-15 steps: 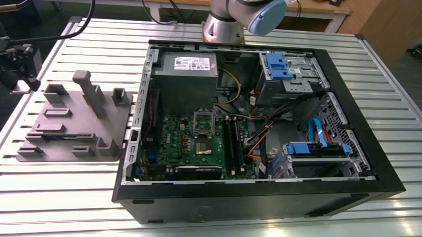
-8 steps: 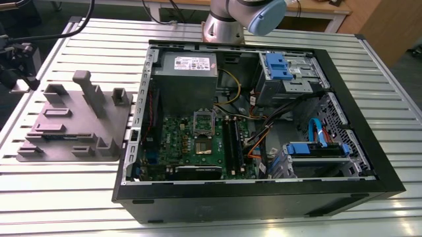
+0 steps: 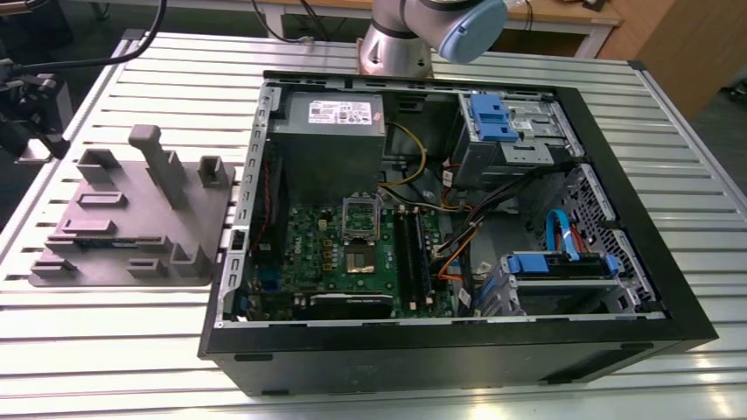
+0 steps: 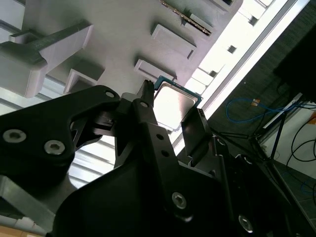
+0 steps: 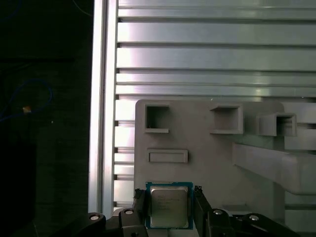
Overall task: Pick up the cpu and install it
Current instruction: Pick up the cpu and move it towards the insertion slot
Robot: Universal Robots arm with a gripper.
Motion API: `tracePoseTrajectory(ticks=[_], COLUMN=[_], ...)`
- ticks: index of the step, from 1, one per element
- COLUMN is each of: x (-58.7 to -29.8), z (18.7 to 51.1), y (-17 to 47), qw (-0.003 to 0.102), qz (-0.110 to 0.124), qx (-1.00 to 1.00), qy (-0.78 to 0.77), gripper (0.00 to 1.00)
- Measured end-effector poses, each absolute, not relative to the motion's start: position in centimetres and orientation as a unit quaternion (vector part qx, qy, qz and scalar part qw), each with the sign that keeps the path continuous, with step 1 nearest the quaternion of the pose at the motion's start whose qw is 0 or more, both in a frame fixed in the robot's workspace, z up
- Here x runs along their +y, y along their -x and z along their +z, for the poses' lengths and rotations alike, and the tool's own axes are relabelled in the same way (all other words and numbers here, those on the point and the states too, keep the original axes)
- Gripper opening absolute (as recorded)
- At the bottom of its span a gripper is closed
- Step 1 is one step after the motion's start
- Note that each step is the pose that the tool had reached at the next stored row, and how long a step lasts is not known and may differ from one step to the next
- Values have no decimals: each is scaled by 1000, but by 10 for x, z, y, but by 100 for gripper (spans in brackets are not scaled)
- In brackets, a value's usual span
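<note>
1. Step in hand, by my judgement: pick-up, cpu grasped and lifted; install not begun.
2. Your gripper has its jaws apart, one at each side of the cpu; gripping it.
3. Cpu is held flat between them, above the grey fixture tray beneath the gripper.
4. Holding calls for even pressure on both edges, with the chip kept level.
</note>
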State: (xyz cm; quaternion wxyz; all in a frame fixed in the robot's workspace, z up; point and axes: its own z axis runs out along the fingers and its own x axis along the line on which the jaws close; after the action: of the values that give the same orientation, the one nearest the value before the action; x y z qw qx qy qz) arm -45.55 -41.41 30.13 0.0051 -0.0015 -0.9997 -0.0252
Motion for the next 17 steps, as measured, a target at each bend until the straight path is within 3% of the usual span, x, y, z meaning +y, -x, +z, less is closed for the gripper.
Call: tracePoseTrajectory(ticks=[17], x=[-414], z=[310], y=[455], qw=[5], qz=[-25], qx=[-1000], qy=[1], gripper=[47])
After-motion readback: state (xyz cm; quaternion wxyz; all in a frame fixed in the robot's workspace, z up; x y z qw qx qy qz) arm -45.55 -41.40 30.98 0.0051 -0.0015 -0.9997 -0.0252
